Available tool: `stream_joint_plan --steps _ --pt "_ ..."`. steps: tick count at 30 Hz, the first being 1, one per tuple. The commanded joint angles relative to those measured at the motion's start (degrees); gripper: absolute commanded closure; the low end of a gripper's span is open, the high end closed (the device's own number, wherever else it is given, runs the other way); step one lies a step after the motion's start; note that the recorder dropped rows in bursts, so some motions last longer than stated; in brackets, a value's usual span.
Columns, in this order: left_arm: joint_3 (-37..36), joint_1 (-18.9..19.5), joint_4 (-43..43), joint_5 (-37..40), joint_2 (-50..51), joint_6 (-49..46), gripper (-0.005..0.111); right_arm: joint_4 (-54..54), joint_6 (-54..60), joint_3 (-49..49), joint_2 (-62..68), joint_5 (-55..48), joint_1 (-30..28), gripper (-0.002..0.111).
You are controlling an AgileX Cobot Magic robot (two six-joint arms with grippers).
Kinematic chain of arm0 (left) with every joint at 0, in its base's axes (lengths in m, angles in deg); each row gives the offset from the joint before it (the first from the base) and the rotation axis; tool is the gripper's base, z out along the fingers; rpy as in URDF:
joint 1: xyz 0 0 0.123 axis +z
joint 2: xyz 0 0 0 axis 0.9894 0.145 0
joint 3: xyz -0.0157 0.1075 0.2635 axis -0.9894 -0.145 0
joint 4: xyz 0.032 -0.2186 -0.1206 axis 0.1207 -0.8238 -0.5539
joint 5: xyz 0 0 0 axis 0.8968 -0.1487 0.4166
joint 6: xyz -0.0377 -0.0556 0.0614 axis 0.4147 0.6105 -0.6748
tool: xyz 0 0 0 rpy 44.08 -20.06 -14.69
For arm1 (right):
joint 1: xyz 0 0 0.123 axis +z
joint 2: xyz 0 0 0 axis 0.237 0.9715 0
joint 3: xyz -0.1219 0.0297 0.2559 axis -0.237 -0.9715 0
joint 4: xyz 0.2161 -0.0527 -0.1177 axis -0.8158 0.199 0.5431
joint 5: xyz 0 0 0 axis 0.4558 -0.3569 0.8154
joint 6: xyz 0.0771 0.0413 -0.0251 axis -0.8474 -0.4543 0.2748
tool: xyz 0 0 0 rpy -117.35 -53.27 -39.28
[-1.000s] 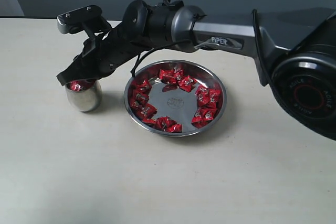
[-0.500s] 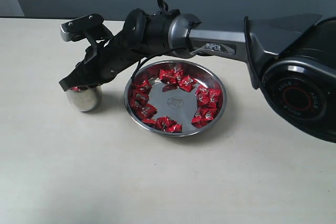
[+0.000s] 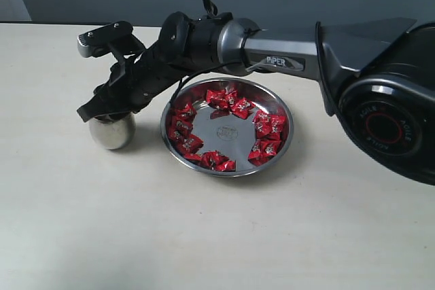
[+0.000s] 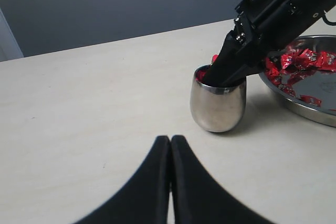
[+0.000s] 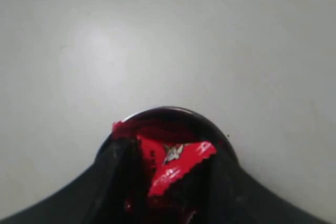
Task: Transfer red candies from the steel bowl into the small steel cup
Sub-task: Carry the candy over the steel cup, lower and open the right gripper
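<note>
The right claw reaches across the pale worktop and its tips dip into the mouth of the small steel cup, which stands upright on the left side of the exterior view. The right wrist view shows its two dark fingers spread apart against opposite sides of the cup's rim. One wrapped red candy lies between them inside the cup, with dark gaps around it. The claw is therefore released, not clenched on the sweet. More red wrapper shows beneath that candy, but a count cannot be made. The steel bowl sits just beside the cup, to its right in the exterior view, and the two do not touch. The remaining red candies lie in a loose ring along the bowl's inner wall, and its flat centre is bare. The left claw is held well above the worktop short of the cup, clenched with its fingers pressed together and nothing between them.
</note>
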Motion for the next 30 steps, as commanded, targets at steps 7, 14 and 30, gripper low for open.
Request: stream_joint_plan --steps 7,14,30 --pt "0.06 -0.17 -0.07 -0.54 -0.25 0.31 0.106 0.36 0.36 2.3 -1.43 -1.69 -0.05 0.067" --pt "0.06 -0.17 -0.07 -0.54 -0.25 0.31 0.106 0.28 0.36 5.03 -1.43 -6.28 -0.05 0.067" --pt "0.06 -0.17 -0.07 -0.54 -0.25 0.31 0.106 1.31 0.36 5.63 -3.11 -7.14 -0.15 0.067"
